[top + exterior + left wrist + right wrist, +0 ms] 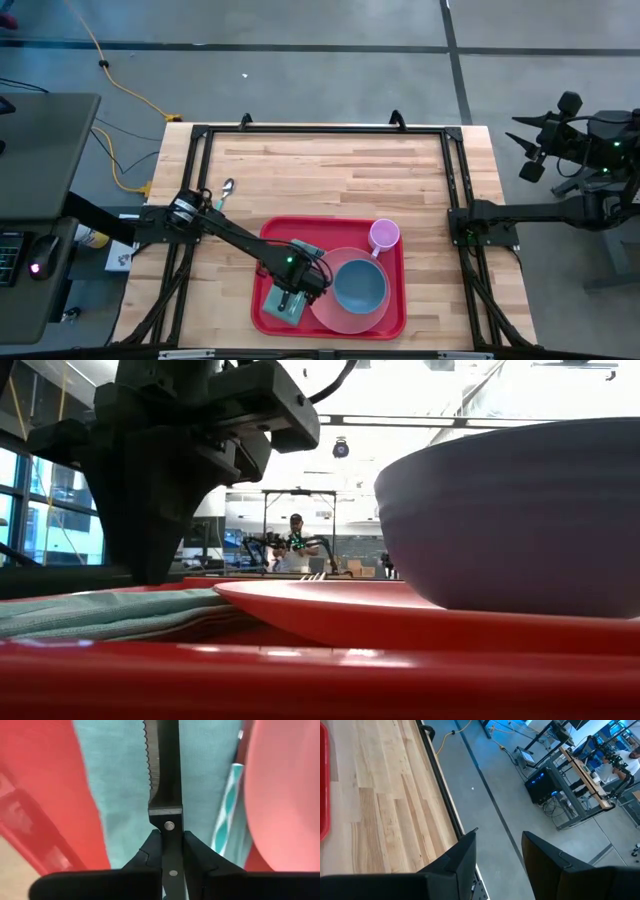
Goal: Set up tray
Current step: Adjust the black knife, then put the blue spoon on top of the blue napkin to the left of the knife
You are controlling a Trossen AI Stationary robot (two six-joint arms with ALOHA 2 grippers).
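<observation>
The red tray [275, 235] lies at the table's near middle. It holds a pink plate [330, 315] with a blue bowl [360, 285] on it, a pink cup [384, 236] and a folded teal napkin [120, 795] left of the plate. My left gripper [290, 300] points down over the napkin, shut on a knife [162, 770] with a serrated blade and a black handle. Whether the knife rests on the napkin, I cannot tell. My right gripper [530, 150] waits open, raised beyond the table's right edge. My left gripper pinches the knife's black riveted handle [171, 837] between its two fingers, close to where the blade begins. The fingers come from above, pointing down, one on each narrow edge of the handle. The blade runs out ahead of the fingers over the napkin.
A spoon [227, 189] lies on the bare wood left of the tray's far left corner. A teal-and-white striped thing [227, 805] lies on the napkin beside the plate's rim. Black frame rails [320, 130] border the table. A person shows far off in the low view.
</observation>
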